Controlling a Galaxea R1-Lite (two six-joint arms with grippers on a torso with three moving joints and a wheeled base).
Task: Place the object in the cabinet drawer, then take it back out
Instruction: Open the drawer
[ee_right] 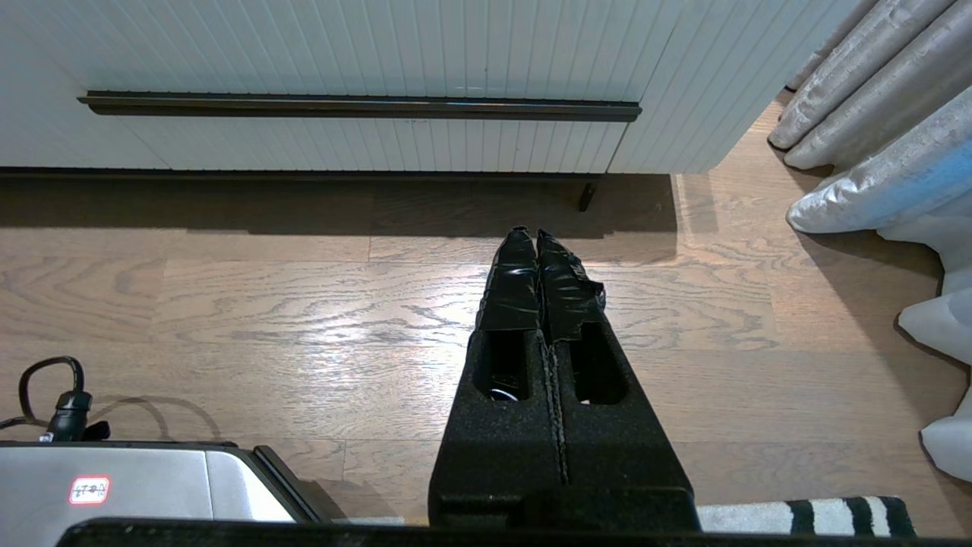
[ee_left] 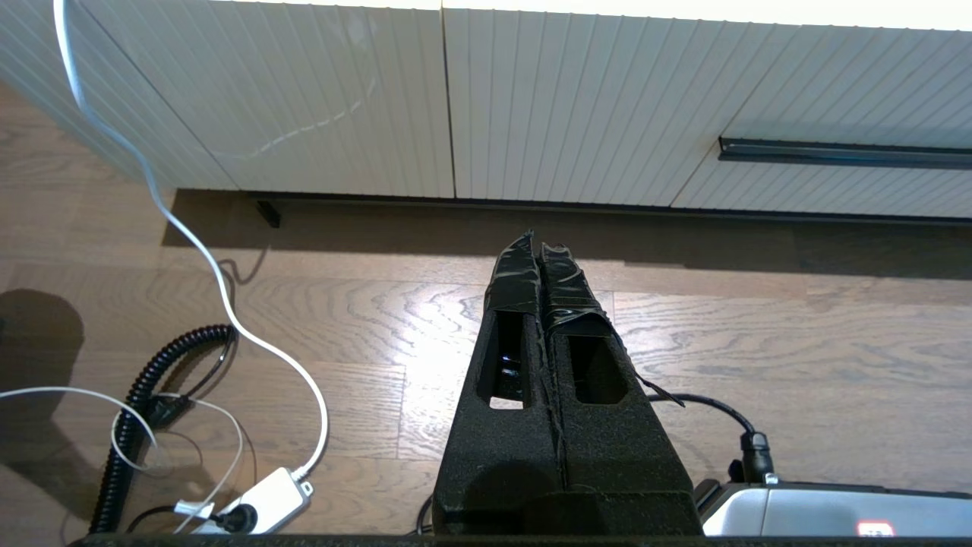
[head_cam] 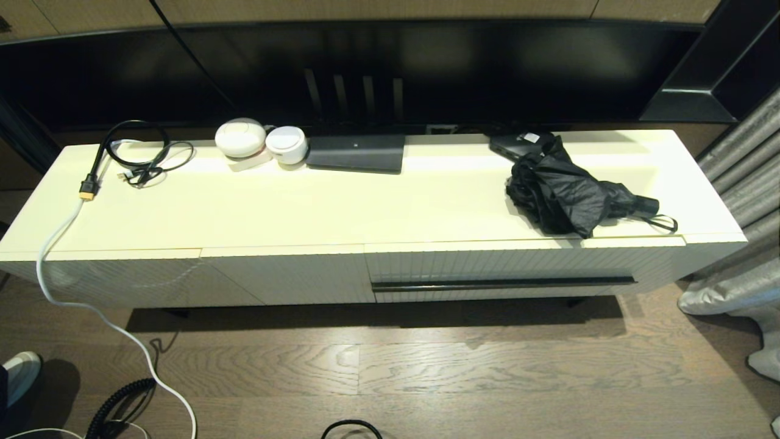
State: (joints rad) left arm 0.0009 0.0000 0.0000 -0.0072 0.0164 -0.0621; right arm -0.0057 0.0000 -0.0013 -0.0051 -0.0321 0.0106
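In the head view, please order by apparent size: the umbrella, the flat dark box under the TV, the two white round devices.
1. Umbrella
2. Flat dark box
3. Left white round device
4. Right white round device

The two devices look almost alike, so their order is unsure.

On the cabinet top lie one black folding umbrella, one small flat black box, one dark flat device, two round white devices side by side left of centre, and one coiled black cable. The cabinet front shows one drawer with one dark handle bar. Two grippers, the left gripper and the right gripper, hang well above the floor, each with two fingers pressed together.
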